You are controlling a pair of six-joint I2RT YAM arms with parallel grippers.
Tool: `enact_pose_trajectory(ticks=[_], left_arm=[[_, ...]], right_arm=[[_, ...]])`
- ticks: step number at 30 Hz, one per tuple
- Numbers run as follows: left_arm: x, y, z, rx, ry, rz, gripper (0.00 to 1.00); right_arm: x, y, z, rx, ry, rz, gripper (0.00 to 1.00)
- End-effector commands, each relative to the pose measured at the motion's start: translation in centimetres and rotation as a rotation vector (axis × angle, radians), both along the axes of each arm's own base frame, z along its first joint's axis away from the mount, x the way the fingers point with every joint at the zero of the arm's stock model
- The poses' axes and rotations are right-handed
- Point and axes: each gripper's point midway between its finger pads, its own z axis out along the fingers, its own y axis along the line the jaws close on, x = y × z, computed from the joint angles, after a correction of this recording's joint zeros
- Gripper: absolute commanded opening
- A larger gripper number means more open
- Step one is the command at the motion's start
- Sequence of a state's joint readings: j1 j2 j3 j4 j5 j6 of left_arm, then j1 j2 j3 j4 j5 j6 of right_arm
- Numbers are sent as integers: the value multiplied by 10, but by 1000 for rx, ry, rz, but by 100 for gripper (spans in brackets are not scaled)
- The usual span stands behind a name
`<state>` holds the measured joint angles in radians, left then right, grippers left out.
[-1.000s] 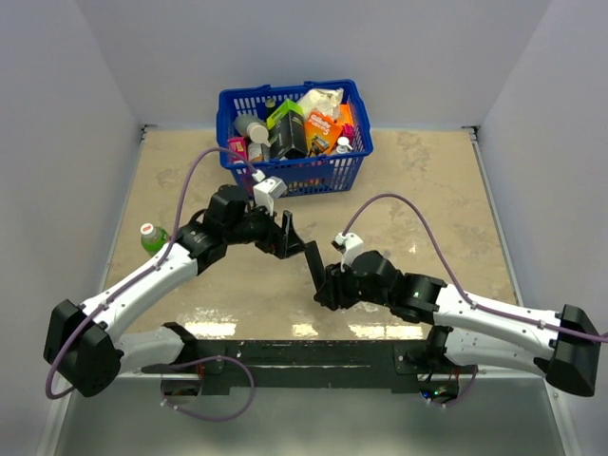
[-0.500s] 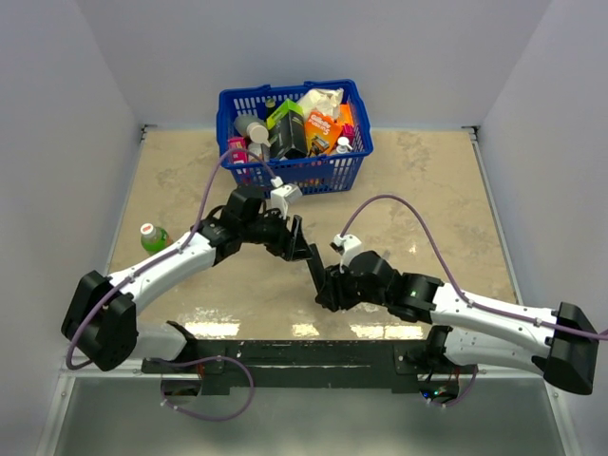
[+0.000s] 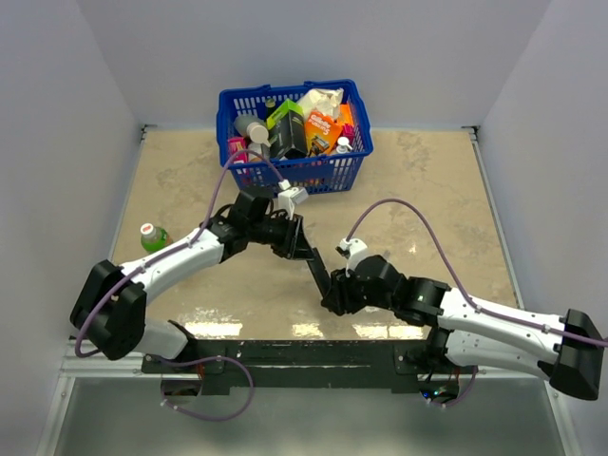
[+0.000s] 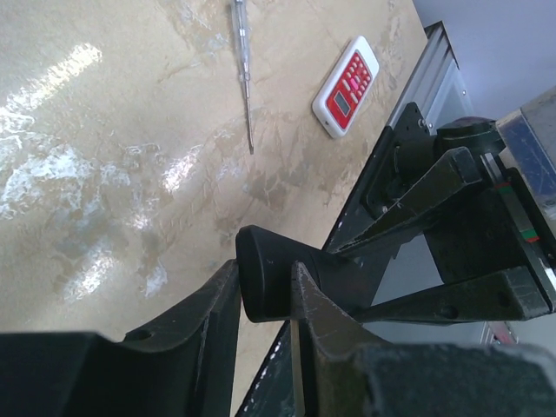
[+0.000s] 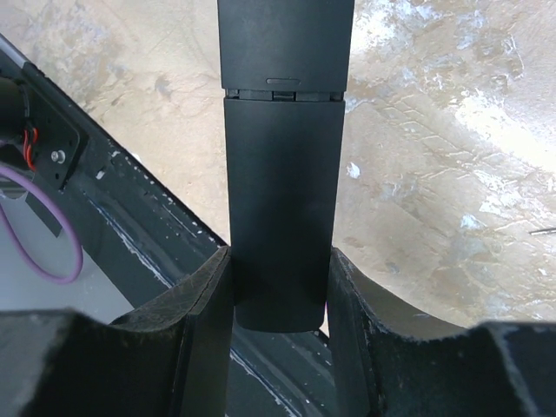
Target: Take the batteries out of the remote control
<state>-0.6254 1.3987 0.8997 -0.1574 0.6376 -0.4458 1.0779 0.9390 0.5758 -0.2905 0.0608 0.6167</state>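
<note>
I saw the left gripper and right gripper each pinching one end of a long black remote control.

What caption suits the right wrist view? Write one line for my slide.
Right gripper clamps the black remote by one end, back facing camera, above the marbled table.

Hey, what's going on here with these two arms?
Both arms hold a black remote control between them above the table. The right gripper clamps one end and the left gripper pinches the other. The remote's back looks closed up and no batteries are visible, so unloading has not begun.
</note>
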Motion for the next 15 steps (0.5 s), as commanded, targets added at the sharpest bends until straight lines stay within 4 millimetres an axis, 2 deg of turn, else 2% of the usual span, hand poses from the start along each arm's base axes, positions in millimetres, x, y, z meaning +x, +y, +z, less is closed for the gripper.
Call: enact_pose_trajectory(ticks=[1, 5, 6, 8, 15], left_arm=[[10, 1, -4, 38, -31, 10, 18], [16, 3, -10, 70, -9, 33, 20], [18, 2, -9, 73, -9, 38, 27], [19, 1, -12, 82, 8, 42, 34], [23, 0, -11, 80, 10, 59, 37]], right_arm=[[0, 7, 23, 111, -39, 8, 0], [-5, 2, 20, 112, -39, 23, 0], [-6, 2, 19, 110, -36, 27, 0], [-7, 0, 18, 112, -35, 30, 0], [-9, -4, 19, 125, -43, 27, 0]])
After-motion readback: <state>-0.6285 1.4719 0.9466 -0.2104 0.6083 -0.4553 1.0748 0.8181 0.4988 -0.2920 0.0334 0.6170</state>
